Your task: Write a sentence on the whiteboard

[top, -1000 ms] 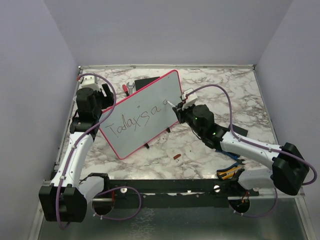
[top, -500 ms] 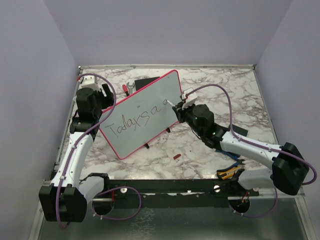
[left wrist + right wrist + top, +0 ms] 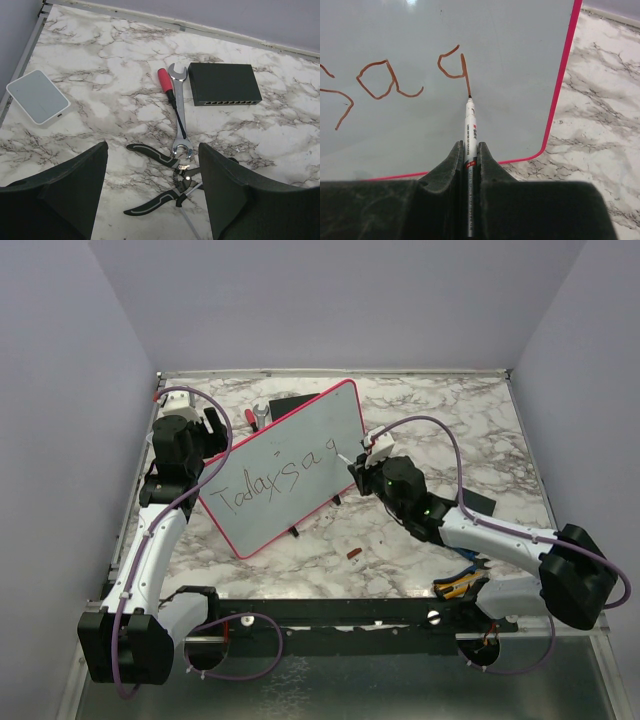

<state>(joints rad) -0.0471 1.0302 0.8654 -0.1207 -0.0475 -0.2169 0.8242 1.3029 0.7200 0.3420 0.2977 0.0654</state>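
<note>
The whiteboard [image 3: 300, 445], pink-framed and pale grey, stands tilted on small black feet at the table's left-middle. The sentence [image 3: 272, 478] on it reads "Today is a" and then a fresh "g"-like letter [image 3: 455, 65]. My right gripper [image 3: 360, 466] is at the board's right end, shut on a white marker [image 3: 470, 131]. The marker's tip touches the board [image 3: 510, 45] at the bottom of that last letter's stroke. My left gripper [image 3: 212, 424] is at the board's far left edge. In its wrist view [image 3: 152, 150] it is open with nothing between its fingers [image 3: 75, 185].
Behind the board lie a red-handled screwdriver [image 3: 169, 89], a wrench [image 3: 181, 117], black pliers [image 3: 167, 187], a black box [image 3: 225, 82] and a small white device [image 3: 37, 96]. A small brown piece [image 3: 352, 553] and yellow-blue tools [image 3: 455, 586] lie near the front.
My right gripper has drawn the marker down toward the board's near edge, adding a downstroke that makes the last letter look like a "g". The left arm has not moved.
</note>
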